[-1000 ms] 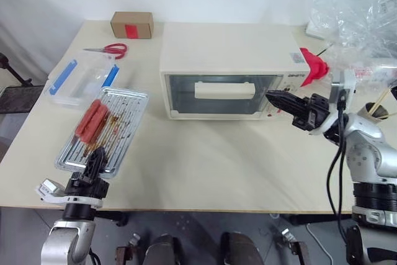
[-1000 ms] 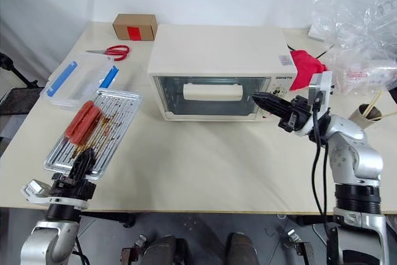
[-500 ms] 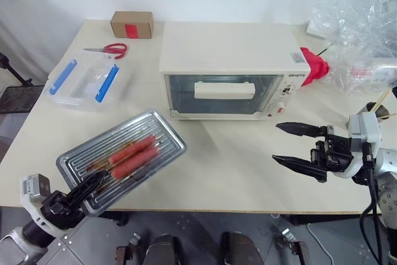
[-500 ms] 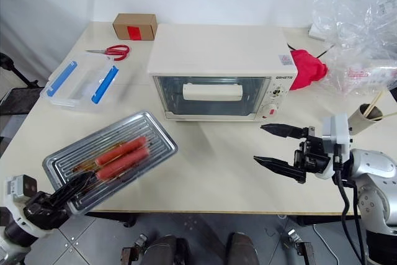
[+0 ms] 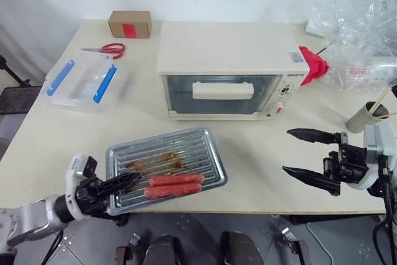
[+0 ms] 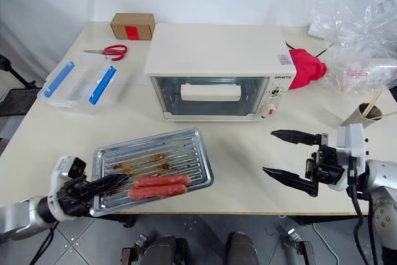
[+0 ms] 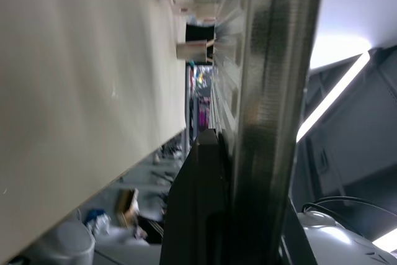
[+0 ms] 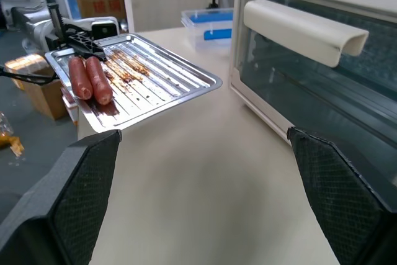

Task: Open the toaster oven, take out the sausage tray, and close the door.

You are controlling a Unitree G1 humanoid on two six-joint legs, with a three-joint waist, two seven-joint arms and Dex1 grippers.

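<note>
The cream toaster oven (image 5: 223, 48) stands mid-table with its glass door (image 5: 220, 94) closed and its bar handle (image 5: 223, 90) facing me. The silver sausage tray (image 5: 180, 156) is outside the oven at the table's front edge, left of centre. Two red sausages (image 5: 173, 185) lie along its near side. My left gripper (image 5: 122, 182) is shut on the tray's left rim, which shows edge-on (image 7: 273, 60) in the left wrist view. My right gripper (image 5: 286, 151) hangs open and empty over the table's front right, pointing toward the tray, well short of the oven.
A clear plastic box with blue clips (image 5: 80, 84) sits at the left, with red scissors (image 5: 107, 48) and a small cardboard box (image 5: 129, 23) behind it. A red cloth (image 5: 315, 66), crumpled plastic bags (image 5: 356, 23) and a paper cup with sticks (image 5: 363, 116) crowd the right.
My left gripper swung the tray from the table's left side to the front middle, turning it crosswise. My right gripper drew back from the oven's front and opened wide.
</note>
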